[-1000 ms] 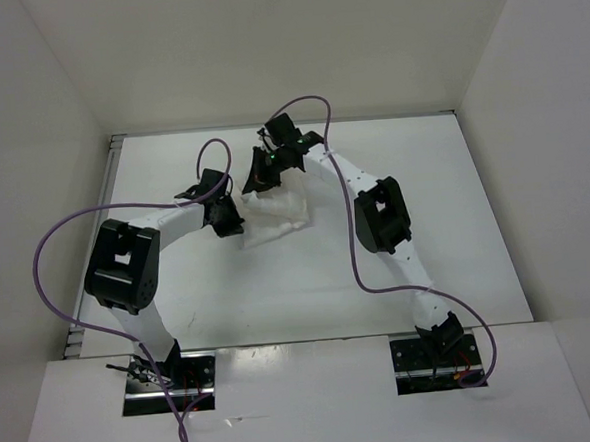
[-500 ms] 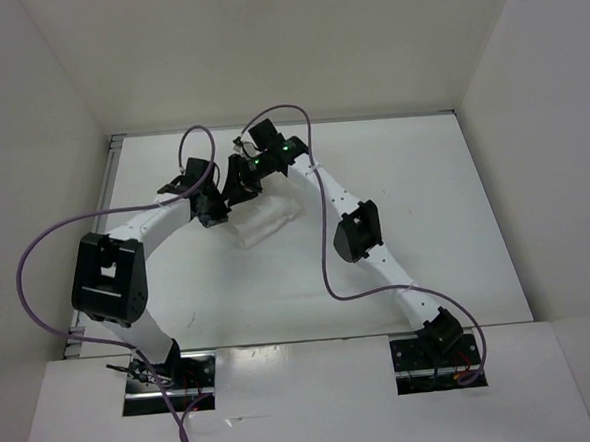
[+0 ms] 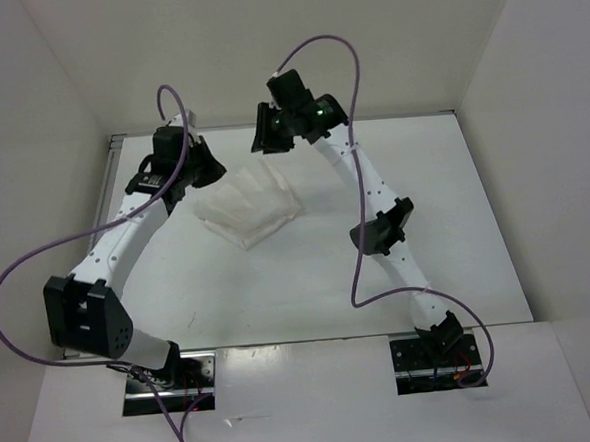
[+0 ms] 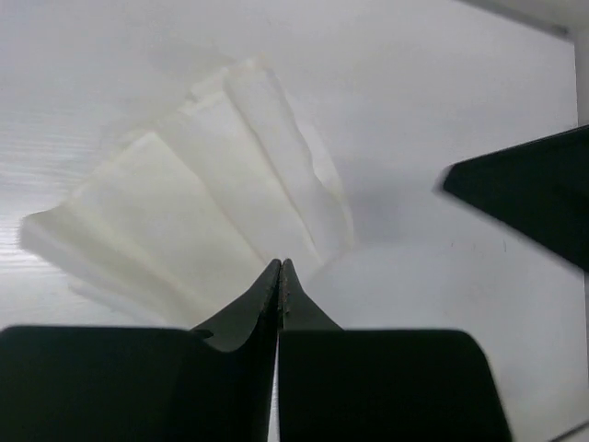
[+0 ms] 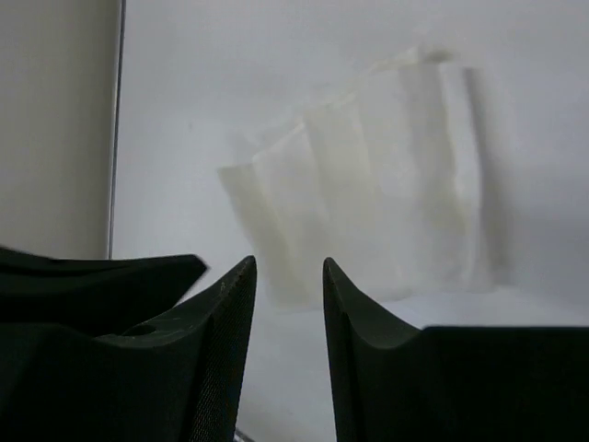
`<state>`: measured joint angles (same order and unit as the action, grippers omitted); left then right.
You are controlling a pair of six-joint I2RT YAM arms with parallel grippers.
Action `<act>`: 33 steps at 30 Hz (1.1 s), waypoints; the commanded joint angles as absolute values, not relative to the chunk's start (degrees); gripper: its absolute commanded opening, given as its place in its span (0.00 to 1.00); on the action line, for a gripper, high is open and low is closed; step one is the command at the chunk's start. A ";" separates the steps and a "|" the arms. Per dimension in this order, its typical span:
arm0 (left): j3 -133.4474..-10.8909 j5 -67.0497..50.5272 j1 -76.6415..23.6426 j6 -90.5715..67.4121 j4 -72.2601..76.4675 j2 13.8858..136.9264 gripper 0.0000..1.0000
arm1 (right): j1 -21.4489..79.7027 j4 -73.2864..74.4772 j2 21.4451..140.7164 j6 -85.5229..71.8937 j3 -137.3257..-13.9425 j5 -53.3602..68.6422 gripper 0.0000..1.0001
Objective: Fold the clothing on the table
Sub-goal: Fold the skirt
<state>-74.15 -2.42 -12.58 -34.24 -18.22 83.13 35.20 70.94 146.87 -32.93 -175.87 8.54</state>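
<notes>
The clothing (image 3: 246, 212) lies on the table (image 3: 425, 223) as a white pleated bundle, folded into a fan-like shape left of centre. My left gripper (image 3: 200, 167) hovers just off its left back corner, shut with nothing between the jaws. In the left wrist view the closed gripper (image 4: 281, 267) points at the clothing (image 4: 202, 212). My right gripper (image 3: 265, 133) hangs behind the garment near the back wall. It is open and empty. The right wrist view has the gripper (image 5: 287, 267) short of the clothing (image 5: 368, 193).
White walls (image 3: 265, 53) close in the table at the back and both sides. A metal rim (image 3: 113, 192) runs along the left edge. Purple cables (image 3: 329, 44) loop above both arms. The right gripper's dark tip (image 4: 534, 189) shows in the left wrist view.
The right gripper opened and let go of the cloth, then rose toward the back wall. The left arm swung out to the left. The clothing now lies uncovered.
</notes>
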 commanded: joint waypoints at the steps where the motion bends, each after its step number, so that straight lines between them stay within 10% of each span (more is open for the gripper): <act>1: -72.87 -13.52 -13.80 -32.25 -11.98 90.60 0.01 | 32.70 74.53 143.09 -31.38 -176.57 -3.60 0.40; 10: -67.35 -17.49 -14.33 -39.01 -6.77 103.79 0.00 | 27.96 74.53 138.97 -31.38 -171.75 -8.26 0.40; 21: -51.16 -11.26 -14.85 -44.12 -11.87 93.52 0.00 | 26.72 74.53 133.77 -31.38 -168.05 -10.72 0.44; 29: -60.97 -11.16 -14.85 -40.45 -18.45 88.79 0.00 | 26.72 74.53 125.19 -30.85 -158.85 -17.04 0.47; 33: -64.51 -10.63 -14.85 -36.05 -24.07 75.46 0.19 | 27.94 74.53 114.90 -29.98 -145.75 -25.11 0.54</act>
<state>-59.72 -11.09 -14.57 -40.25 -20.27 86.35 27.16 73.78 124.55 -31.38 -151.39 -16.86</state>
